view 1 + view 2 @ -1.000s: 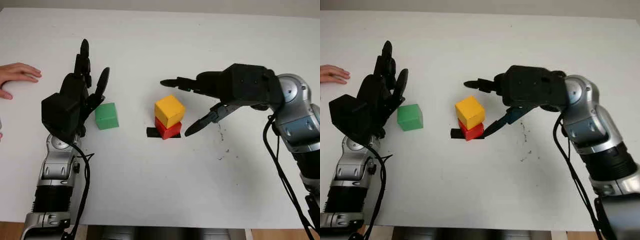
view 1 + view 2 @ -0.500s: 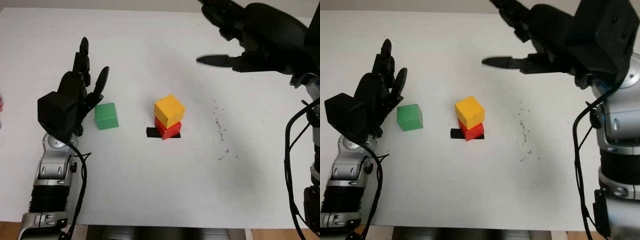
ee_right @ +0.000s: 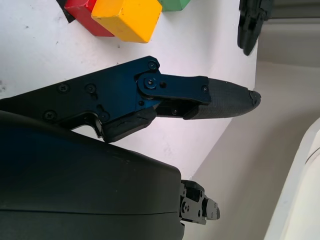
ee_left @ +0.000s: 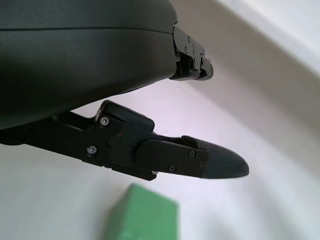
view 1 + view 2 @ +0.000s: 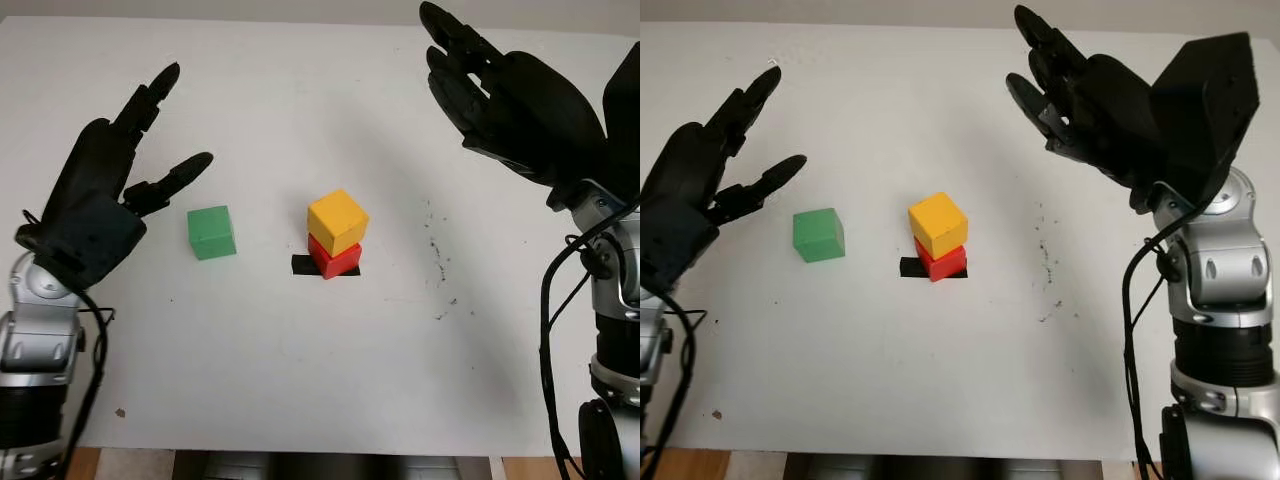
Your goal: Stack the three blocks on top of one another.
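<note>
White desk [image 5: 300, 380] carries our work: the yellow block [image 5: 338, 221] sits skewed on the red block [image 5: 335, 260] over a black tape mark [image 5: 303, 265], so we judge two tiers done. Left of that stack, apart, lies the green block [image 5: 211, 231], not yet stacked. Our left hand [image 5: 100, 200] hovers open beside it, our right hand [image 5: 510, 100] raised open beyond the stack.
</note>
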### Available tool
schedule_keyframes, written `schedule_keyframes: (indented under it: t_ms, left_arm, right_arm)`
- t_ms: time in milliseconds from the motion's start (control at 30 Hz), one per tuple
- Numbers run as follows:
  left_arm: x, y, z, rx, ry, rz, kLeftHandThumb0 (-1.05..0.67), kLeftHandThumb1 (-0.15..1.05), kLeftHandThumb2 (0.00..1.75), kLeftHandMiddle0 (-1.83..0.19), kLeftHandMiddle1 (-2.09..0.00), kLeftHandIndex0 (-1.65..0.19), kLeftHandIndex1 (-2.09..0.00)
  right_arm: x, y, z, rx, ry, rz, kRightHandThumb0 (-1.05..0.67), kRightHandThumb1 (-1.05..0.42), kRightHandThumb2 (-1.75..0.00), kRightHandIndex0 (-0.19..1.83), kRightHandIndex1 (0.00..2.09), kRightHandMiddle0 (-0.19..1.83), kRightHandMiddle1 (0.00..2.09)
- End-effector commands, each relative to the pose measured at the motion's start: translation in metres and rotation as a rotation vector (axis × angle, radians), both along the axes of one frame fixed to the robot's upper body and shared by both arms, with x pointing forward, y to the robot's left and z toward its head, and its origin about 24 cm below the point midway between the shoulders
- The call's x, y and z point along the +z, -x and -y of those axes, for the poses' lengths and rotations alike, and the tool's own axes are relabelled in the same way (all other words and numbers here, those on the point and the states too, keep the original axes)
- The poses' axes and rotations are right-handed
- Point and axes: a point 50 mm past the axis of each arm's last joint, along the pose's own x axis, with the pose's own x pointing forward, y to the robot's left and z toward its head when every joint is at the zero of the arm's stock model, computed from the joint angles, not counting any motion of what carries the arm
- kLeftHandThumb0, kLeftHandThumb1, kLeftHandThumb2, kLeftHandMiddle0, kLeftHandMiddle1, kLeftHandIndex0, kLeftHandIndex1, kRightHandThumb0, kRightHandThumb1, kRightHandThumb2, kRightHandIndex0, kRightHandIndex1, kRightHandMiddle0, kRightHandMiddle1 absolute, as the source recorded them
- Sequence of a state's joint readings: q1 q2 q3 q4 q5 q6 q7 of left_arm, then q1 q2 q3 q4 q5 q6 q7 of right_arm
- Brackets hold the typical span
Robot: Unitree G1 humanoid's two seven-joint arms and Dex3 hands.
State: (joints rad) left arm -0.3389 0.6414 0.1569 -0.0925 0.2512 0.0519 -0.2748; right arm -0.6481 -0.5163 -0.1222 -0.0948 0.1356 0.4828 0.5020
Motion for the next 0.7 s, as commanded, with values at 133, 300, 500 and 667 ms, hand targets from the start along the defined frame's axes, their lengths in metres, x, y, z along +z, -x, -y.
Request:
schedule_keyframes:
  t_ms: [133, 300, 500, 667]
  left_arm:
    - [0.016, 0.014, 0.000, -0.041, -0.210, -0.038, -0.82, 1.01, 0.06, 0.02, -0.03, -0.20, -0.06]
    - [0.014, 0.017, 0.001, -0.064, -0.324, -0.080, -0.87, 0.99, 0.05, 0.05, -0.04, -0.20, -0.06]
    - [-0.002, 0.014, 0.002, -0.041, -0.389, -0.103, -0.94, 1.01, 0.06, 0.08, -0.04, -0.15, -0.04]
    - [-0.016, 0.012, 0.005, -0.022, -0.428, -0.125, -0.96, 1.04, 0.07, 0.13, -0.03, -0.09, -0.03]
  right_arm:
    - [-0.007, 0.000, -0.001, -0.007, -0.010, -0.008, -0.79, -1.05, -0.61, -0.19, 0.00, -0.18, 0.02]
    - [-0.007, 0.000, -0.001, -0.018, -0.015, -0.012, -0.79, -1.05, -0.62, -0.19, 0.00, -0.18, 0.03]
    - [-0.007, 0.000, 0.000, -0.023, -0.015, -0.008, -0.79, -1.05, -0.62, -0.19, 0.00, -0.18, 0.03]
    - [-0.007, 0.001, -0.001, -0.026, -0.014, -0.008, -0.77, -1.05, -0.63, -0.19, 0.00, -0.18, 0.04]
